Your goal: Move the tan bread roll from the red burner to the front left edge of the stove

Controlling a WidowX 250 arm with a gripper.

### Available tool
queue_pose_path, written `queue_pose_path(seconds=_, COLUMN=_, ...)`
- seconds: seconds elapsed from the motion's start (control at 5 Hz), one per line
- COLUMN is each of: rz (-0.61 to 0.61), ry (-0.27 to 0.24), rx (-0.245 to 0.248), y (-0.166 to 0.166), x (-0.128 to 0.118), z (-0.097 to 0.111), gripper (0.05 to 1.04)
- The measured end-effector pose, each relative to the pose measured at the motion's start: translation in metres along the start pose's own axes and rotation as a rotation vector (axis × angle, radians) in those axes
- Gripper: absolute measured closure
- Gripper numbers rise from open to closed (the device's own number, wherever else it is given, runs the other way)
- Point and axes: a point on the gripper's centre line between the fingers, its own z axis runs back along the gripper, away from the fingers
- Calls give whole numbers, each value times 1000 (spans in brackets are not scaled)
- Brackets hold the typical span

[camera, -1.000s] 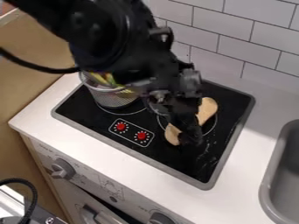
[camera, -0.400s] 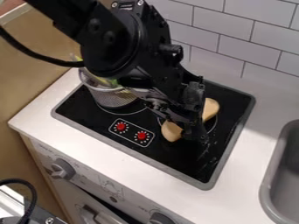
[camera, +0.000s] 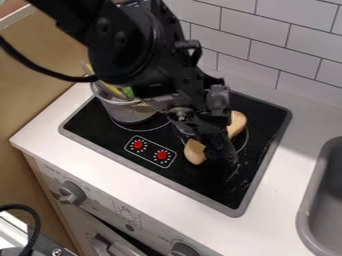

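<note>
Black robot arm (camera: pixel 123 42) bent over a white table (camera: pixel 294 150), its hand (camera: pixel 224 156) down at a tan, elongated piece (camera: pixel 195 151).
The arm has shifted slightly left and its wrist has rolled a little since the previous frame; the table and the black cooktop (camera: pixel 200 175) set into it are as they were, as is the wire-mesh basket (camera: pixel 130 111) at the cooktop's left. The piece lies slantwise over the right burner, one end near left, the other far right, with the hand across its middle; that far end now sits slightly farther left. This looks like a small adjustment or nudge, not a lift. Whether the hand is released or clenched on the piece, I cannot tell.
</note>
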Motion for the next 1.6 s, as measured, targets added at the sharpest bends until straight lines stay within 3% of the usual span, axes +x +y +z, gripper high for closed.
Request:
queue_pose_path(seconds=0.4, rz=19, ry=19, rx=-4, y=5, x=7, z=14, gripper=486)
queue_pose_path(seconds=0.6, rz=42, ry=84, rx=-2, y=12, x=27, z=38, gripper=486)
queue_pose_path(seconds=0.8, rz=17, ry=138, rx=-11, y=18, x=29, z=57, gripper=486)
queue_pose_path(seconds=1.2, rz=-69, ry=215, rx=18, y=45, x=7, z=84, gripper=486)
queue_pose_path(seconds=1.6, rz=-137, ry=228, rx=8, y=76, x=-10, z=95, gripper=486)
